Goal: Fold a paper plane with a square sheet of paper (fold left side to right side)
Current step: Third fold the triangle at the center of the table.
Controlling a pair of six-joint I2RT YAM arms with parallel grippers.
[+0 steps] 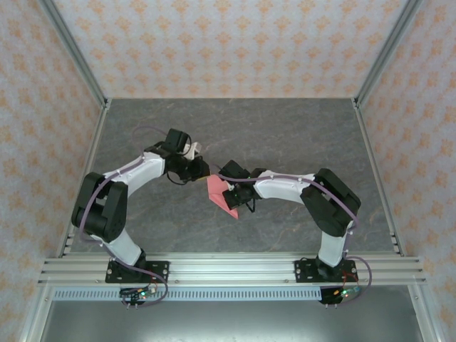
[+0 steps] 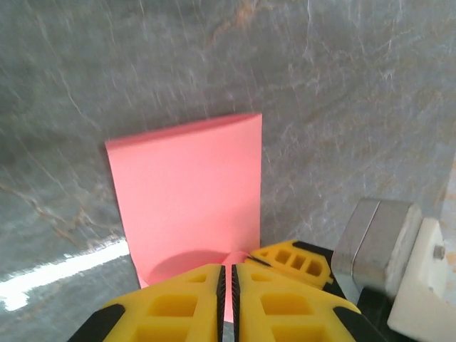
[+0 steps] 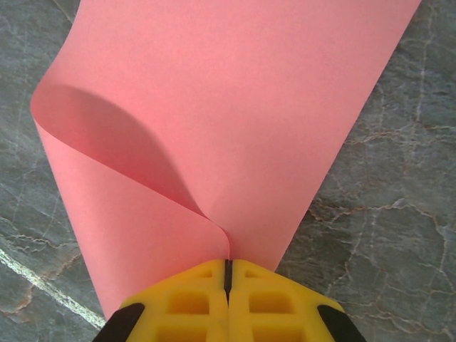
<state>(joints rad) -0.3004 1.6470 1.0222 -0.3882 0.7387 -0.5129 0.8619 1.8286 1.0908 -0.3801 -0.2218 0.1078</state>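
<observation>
Step in hand: I read this as the first fold, left side over to right side. The square sheet of paper (image 3: 235, 107) is curled over on itself in a soft loop, and no crease is pressed in yet.
Paper position: around the middle of the tabletop (image 1: 285, 135), between my two arms and partly lifted off the surface.
Right claw (image 3: 228, 265): closed tight on the paper, pinching the layers where the curl comes together.
Left claw (image 2: 228, 274): narrowed to a slit at the sheet's near edge, with a sliver of pink showing in the slit. I take it not to be gripping that edge.
Claws together: the left wrist view shows another yellow fingertip just beside mine, which I judge to be the right claw's.
Arm pose: from above, both arms are bent at the elbow and reach inward so the wrists nearly meet. The left claw is on the far-left side of the sheet and the right claw on its right.
Next move: I'd need to bring the two edges square to each other, lower the loop onto the tabletop, then press along the bend while one claw keeps the edges matched.
Watch for: thin paper like this may skew or buckle if the two claws pull unevenly.
</observation>
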